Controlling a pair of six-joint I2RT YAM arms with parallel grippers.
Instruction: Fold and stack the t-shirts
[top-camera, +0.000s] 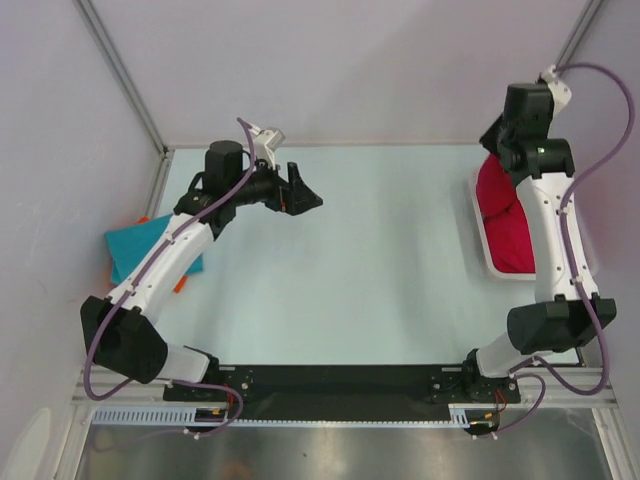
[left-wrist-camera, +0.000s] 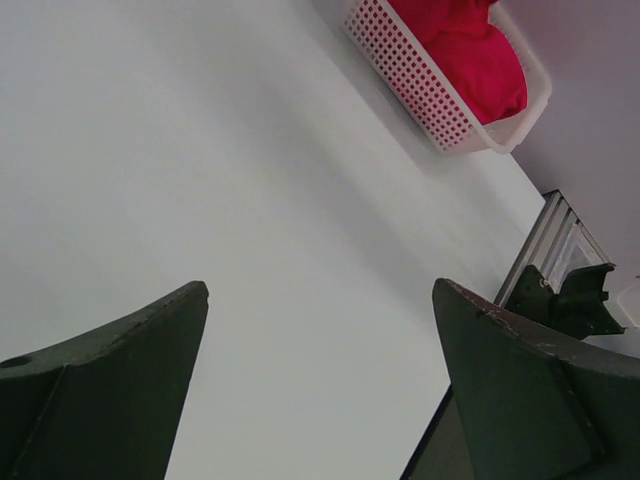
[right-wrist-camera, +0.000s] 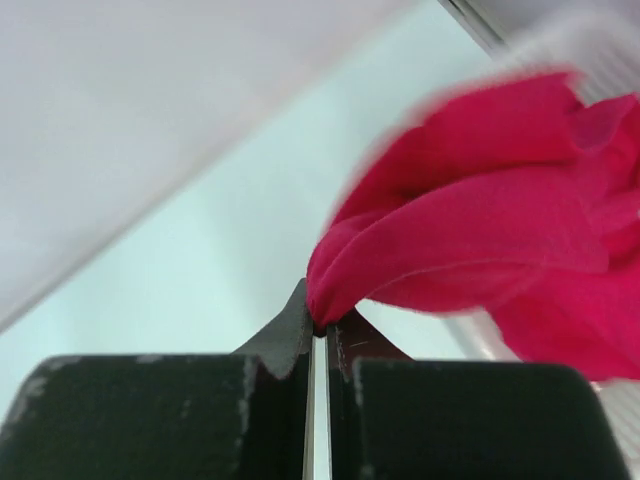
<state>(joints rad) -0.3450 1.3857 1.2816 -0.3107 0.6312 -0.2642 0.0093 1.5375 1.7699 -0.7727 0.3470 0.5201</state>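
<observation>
Right tool clenched on fold of magenta-pink cloth t-shirt; rest of shirt bunched in white slotted plastic basket, right side of top frame. Left tool released, jaws wide, above pale worktop, upper centre-left. Teal folded t-shirt at left edge, orange t-shirt peeking beneath.

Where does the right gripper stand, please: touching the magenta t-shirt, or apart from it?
Touching. The right wrist view shows the right gripper shut, with a fold of the magenta t-shirt pinched between its closed jaws.
</observation>
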